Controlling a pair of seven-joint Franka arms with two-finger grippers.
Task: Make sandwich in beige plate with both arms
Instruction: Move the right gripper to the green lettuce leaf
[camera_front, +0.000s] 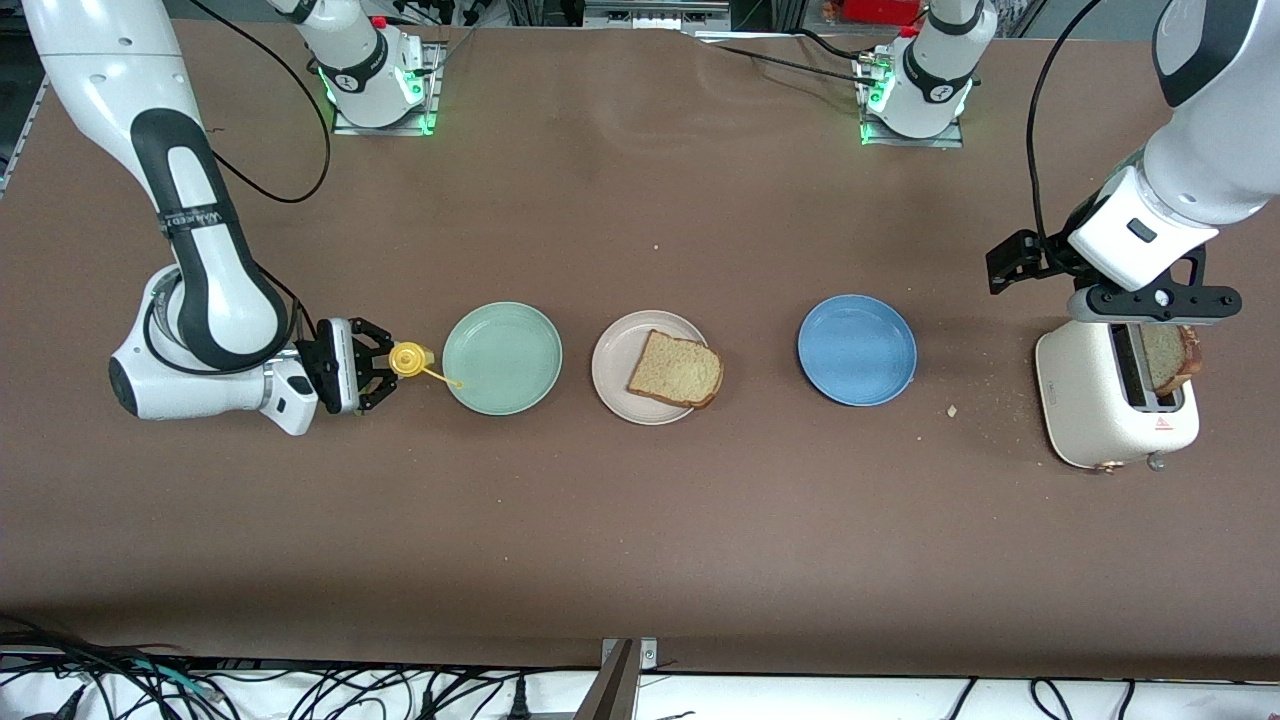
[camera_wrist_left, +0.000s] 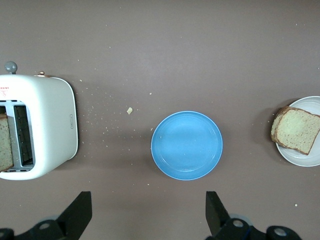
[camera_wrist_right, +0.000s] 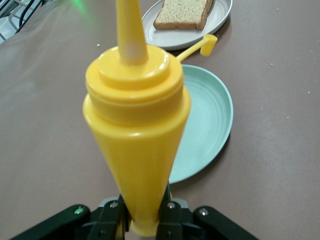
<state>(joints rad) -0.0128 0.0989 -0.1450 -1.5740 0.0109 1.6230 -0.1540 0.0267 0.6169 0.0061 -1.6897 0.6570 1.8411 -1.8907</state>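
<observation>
So: bread slice (camera_front: 677, 369) lay on beige plate (camera_front: 612, 372); soft, light, crumbly — pinch crust edges. Right gripper (camera_front: 385, 362) jaws clamped on yellow squeeze bottle (camera_wrist_right: 136, 125) beside mint plate (camera_front: 502, 358). Left gripper (camera_wrist_left: 145, 212) jaws apart over toaster (camera_front: 1105, 420), second slice (camera_front: 1170, 358) in slot.

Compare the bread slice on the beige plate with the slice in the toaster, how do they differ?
The slice on the beige plate lies flat and fully exposed; the slice in the toaster stands on edge, partly sunk in the white toaster's slot. The left gripper, open, hangs over the toaster. Both are brown, dark-crusted bread.
</observation>
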